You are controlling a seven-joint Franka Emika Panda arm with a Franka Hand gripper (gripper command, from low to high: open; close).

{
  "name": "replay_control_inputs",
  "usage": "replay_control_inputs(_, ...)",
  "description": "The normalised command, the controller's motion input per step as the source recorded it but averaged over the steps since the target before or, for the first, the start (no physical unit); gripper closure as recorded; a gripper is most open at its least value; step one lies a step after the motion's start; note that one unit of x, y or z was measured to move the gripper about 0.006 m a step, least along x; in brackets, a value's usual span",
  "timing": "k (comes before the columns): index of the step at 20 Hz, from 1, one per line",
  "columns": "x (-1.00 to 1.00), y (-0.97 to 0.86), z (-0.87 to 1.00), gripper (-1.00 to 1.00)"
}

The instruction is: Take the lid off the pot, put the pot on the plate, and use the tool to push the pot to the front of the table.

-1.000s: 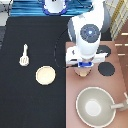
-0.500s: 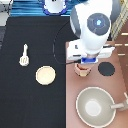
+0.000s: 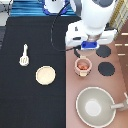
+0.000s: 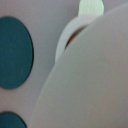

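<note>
The large grey sink sits lower right, and just above it the small pink-tan pot (image 3: 83, 66) stands uncovered on the brown stove panel (image 3: 117, 85). The flat cream plate (image 3: 45, 75) lies left of centre. The white gripper (image 3: 90, 46) hovers over the pot at upper right, and it is closed. An off-centre descent could clip the rim and tip the pot toward the sink.

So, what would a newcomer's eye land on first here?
The big white arm at the exterior view's top right, its pincer hanging just above the pot, which stands open on the brown stove panel with its reddish inside showing. Next, the large grey sink at the bottom right, then the plate and the tool lying apart on the black table.
</note>
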Motion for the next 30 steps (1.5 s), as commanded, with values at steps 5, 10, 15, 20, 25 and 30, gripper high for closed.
replay_control_inputs(5,-1.00,-0.16,-0.33,1.00)
replay_control_inputs(10,-1.00,-0.18,-0.52,1.00)
replay_control_inputs(15,-1.00,-0.17,-0.74,1.00)
replay_control_inputs(20,-0.66,-0.03,-0.85,1.00)
replay_control_inputs(25,-0.01,0.01,-0.73,1.00)
replay_control_inputs(30,0.19,0.09,-0.50,1.00)
